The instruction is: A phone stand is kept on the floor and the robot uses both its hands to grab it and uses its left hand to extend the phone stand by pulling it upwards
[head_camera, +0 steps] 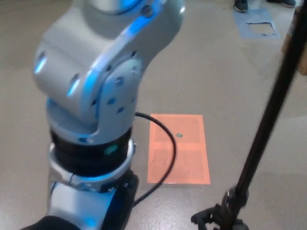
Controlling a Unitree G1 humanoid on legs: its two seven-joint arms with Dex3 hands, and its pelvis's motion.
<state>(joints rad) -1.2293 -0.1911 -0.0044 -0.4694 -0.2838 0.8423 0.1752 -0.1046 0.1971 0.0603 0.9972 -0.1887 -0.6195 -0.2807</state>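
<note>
Black tilted phone-stand pole [268,129] stands beside orange floor square [178,148]; silver left arm [96,105] fills view; fingers' state indeterminable.

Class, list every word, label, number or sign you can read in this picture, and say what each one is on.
No text can be read here.
The orange floor mat has a small dark dot, no writing.
The silver arm shows blue lights, no lettering.
The black stand pole is blurred and bare of marks.
The cardboard box at the right edge is mostly hidden.

A lab or workshop: bare floor [230,67] with coloured mats [184,148], a cardboard box [302,57].
</note>
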